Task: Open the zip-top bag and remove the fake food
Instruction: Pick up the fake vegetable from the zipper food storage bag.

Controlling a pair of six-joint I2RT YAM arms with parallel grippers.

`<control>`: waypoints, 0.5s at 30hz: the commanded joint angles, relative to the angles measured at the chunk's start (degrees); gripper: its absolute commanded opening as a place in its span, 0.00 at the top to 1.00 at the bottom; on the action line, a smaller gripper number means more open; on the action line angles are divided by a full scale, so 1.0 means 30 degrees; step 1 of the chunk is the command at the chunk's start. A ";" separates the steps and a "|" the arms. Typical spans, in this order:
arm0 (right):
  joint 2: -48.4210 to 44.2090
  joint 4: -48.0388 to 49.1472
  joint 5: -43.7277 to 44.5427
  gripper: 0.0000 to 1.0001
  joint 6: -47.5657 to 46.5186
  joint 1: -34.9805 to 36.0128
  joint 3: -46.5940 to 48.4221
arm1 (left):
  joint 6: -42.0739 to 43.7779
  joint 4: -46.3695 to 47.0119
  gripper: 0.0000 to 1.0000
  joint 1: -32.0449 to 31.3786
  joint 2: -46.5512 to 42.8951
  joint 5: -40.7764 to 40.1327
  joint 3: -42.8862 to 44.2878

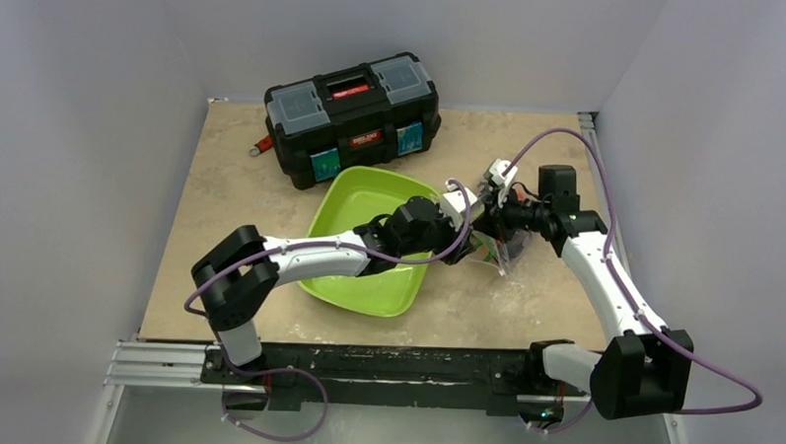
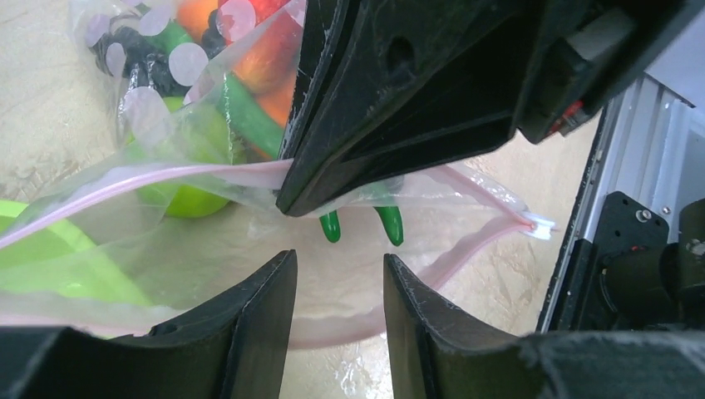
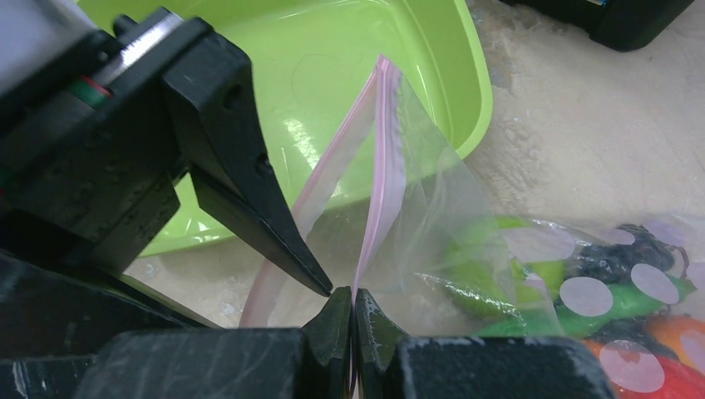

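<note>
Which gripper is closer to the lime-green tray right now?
Left. The left gripper hovers open just off the lime-green tray's right rim, at the zip-top bag's mouth; the right gripper, shut on the bag's strip, sits beyond it.

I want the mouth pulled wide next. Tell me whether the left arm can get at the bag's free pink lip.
Probably yes. The left gripper stands with jaws open in front of that lip of the zip-top bag, nothing between; the right gripper pinches the opposite lip clear.
</note>
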 commanded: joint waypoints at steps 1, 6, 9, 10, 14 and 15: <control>-0.0132 0.0675 0.0157 1.00 0.0421 -0.0083 0.0545 | 0.0122 0.1289 0.58 -0.0098 0.0772 0.0231 0.1584; -0.0213 0.0591 -0.0001 1.00 0.0419 -0.0154 0.0587 | -0.0084 0.1349 0.57 -0.0098 0.1901 -0.0100 0.2195; -0.0248 0.0597 -0.0094 1.00 0.0490 -0.0236 0.0630 | -0.0323 0.1430 0.55 -0.0098 0.2477 -0.0126 0.2352; -0.0264 0.0599 -0.0216 1.00 0.0557 -0.0304 0.0672 | -0.0403 0.1463 0.55 -0.0098 0.2619 -0.0128 0.2383; -0.0308 0.0495 -0.0784 1.00 0.0755 -0.0516 0.0832 | -0.0718 0.1639 0.53 -0.0098 0.3344 -0.0225 0.2517; -0.0308 0.0494 -0.0806 1.00 0.0770 -0.0559 0.0821 | -0.0789 0.1639 0.52 -0.0098 0.3489 -0.0228 0.2580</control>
